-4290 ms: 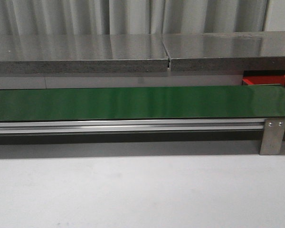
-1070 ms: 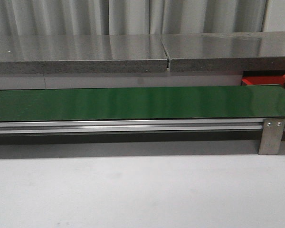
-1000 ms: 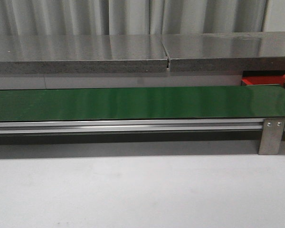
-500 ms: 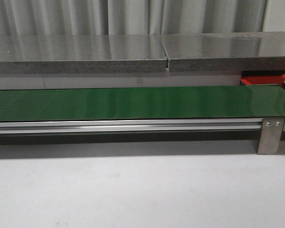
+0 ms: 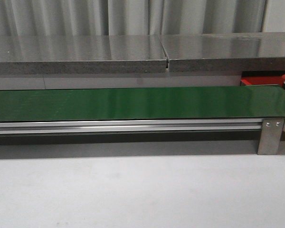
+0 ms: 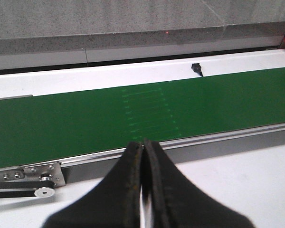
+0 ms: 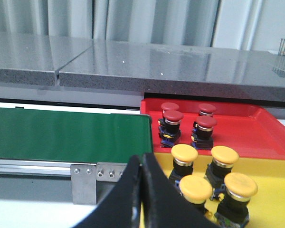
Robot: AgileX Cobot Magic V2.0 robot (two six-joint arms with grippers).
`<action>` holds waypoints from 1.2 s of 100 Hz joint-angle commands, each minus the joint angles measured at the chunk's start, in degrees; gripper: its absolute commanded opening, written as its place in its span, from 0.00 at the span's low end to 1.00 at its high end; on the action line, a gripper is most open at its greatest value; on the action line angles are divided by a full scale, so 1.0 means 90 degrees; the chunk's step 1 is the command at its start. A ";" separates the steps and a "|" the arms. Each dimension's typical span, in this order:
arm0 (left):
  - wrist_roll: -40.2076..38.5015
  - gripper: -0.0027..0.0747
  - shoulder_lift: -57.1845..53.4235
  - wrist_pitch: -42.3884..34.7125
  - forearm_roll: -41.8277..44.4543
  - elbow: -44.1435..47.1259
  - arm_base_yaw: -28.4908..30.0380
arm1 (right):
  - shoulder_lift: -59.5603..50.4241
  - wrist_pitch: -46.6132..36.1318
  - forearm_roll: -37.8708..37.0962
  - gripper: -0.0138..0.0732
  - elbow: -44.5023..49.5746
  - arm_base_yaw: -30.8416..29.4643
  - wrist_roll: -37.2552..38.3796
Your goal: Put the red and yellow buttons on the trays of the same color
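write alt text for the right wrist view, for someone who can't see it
Four red buttons stand on a red tray and four yellow buttons on a yellow tray, both beside the end of a bare green belt. The right gripper is shut in the foreground, holding nothing.

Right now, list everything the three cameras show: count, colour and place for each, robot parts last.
Long green conveyor belt: one, green, running across the table in front of the robot, bare.
Grey stone-look shelf slabs: two, grey, end to end behind the belt.
Flat red tray: one, bright red, past the belt's right end.
Flat yellow tray: one, yellow, next to the red tray, nearer the robot.
Red-capped push buttons: four, on the red tray.
Yellow-capped push buttons: four, on the yellow tray.
White tabletop: one, in front of the belt.
Left gripper: black, shut, holding nothing.
Right gripper: black, shut, holding nothing.
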 commanded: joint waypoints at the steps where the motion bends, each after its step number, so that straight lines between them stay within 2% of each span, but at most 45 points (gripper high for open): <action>1: -0.0006 0.01 0.0044 -0.0476 -0.0116 -0.0157 -0.0045 | -0.0139 -0.0288 -0.0090 0.08 -0.0060 -0.0063 0.0022; 23: -0.0006 0.01 0.0056 -0.0476 -0.0116 -0.0157 -0.0045 | -0.0130 -0.0631 -0.0080 0.08 -0.0065 -0.0063 0.0022; 120: -0.0006 0.01 0.0056 -0.0489 -0.0116 -0.0096 -0.0045 | -0.0130 -0.0631 -0.0080 0.08 -0.0065 -0.0063 0.0022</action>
